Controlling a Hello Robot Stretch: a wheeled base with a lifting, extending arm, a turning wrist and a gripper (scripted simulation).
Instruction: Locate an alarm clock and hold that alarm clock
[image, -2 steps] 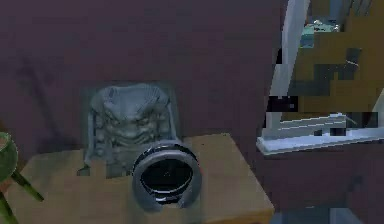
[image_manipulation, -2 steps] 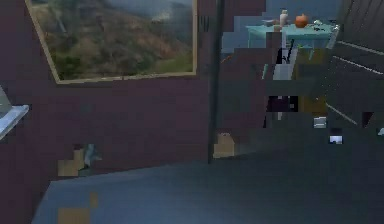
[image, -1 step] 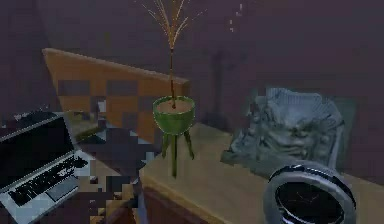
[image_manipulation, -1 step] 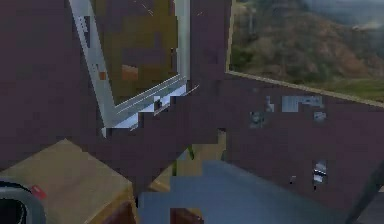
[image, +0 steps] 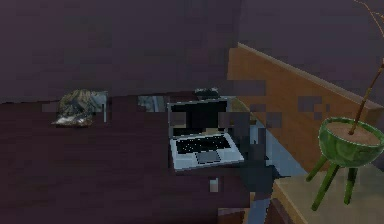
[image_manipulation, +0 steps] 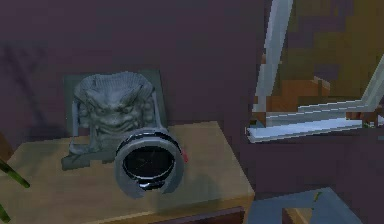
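Note:
A round grey alarm clock (image_manipulation: 150, 165) with a dark face stands on a small wooden table (image_manipulation: 215, 170) in the arm side view, low and left of the middle. It sits right in front of a grey stone statue (image_manipulation: 113, 110) with a carved face, which rises behind it on the same tabletop.
In the forward view a laptop (image: 203, 140) lies with its lid up on a dark table (image: 90, 170), with a small heap of pale things (image: 82, 106) at the far left. A green plant pot (image: 350, 140) on legs stands at the right beside a wooden panel (image: 290, 95). A pale frame (image_manipulation: 300, 100) leans at the arm side view's right.

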